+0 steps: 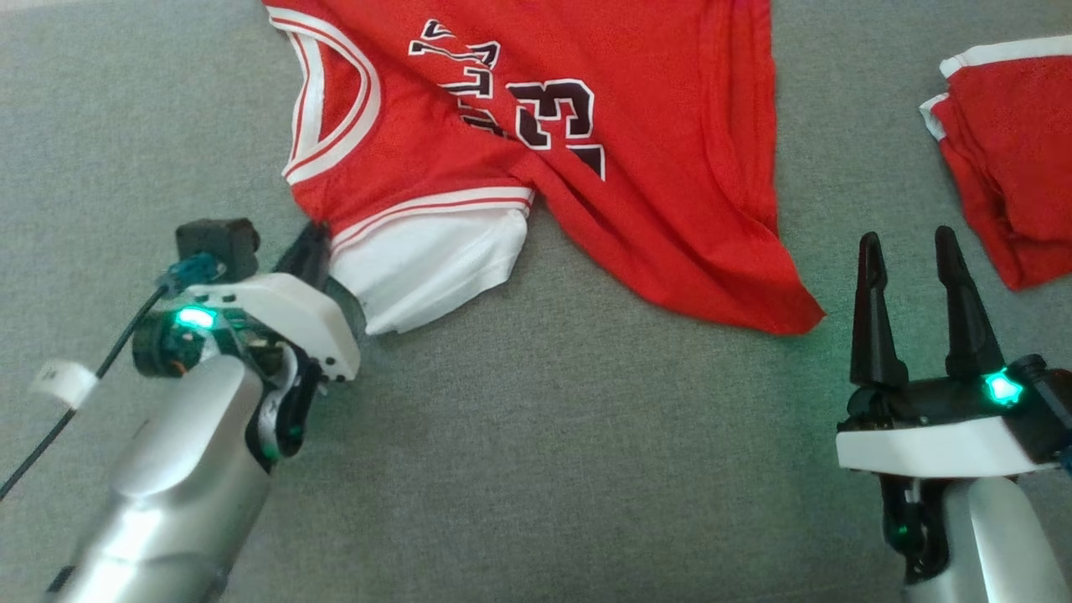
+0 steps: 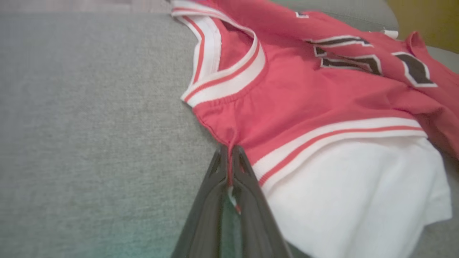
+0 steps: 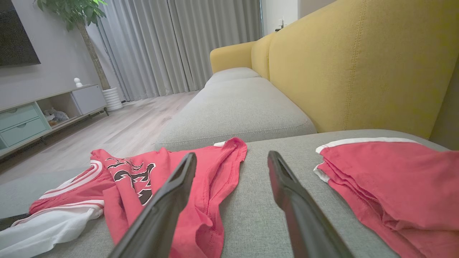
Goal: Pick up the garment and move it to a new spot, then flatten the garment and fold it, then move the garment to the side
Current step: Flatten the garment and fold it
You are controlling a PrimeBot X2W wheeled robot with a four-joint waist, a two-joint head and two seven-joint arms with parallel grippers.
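The garment [image 1: 586,142] is a red basketball jersey with white trim, black numbers and a white sleeve, lying crumpled on the grey sofa seat [image 1: 519,435]. My left gripper [image 1: 322,251] is at its near left shoulder. In the left wrist view the garment [image 2: 308,93] has its red shoulder edge pinched between my shut left gripper [image 2: 229,157] fingers. My right gripper [image 1: 909,243] stands open above bare cushion, just right of the garment's lower corner. In the right wrist view my right gripper [image 3: 231,161] has nothing between its fingers, and the garment [image 3: 150,179] lies to its left.
A second red piece with white trim [image 1: 1005,151] lies folded at the right edge of the seat, also [image 3: 391,179] on the right. The yellow sofa back [image 3: 358,64] rises behind. A floor and a TV cabinet [image 3: 39,114] lie beyond the seat's far edge.
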